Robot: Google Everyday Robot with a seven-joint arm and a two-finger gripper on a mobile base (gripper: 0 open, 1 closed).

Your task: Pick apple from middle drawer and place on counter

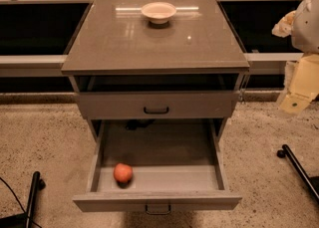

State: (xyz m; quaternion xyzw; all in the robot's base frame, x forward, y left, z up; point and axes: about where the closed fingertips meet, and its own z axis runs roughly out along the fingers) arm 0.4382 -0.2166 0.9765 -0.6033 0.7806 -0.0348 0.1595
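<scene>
The apple is small, round and red-orange. It lies in the front left part of the middle drawer, which is pulled wide open and shows a plain grey tray with a small dark handle on its front. The counter is the glossy brown-grey top of the cabinet. The gripper, a pale yellow and white piece, hangs at the right edge of the view. It is beside the cabinet above the height of the counter, well apart from the apple, and nothing shows in it.
A shallow beige bowl stands at the back middle of the counter. The drawer above is closed, with a black handle. Black wheeled legs stand on the speckled floor at the right and the lower left.
</scene>
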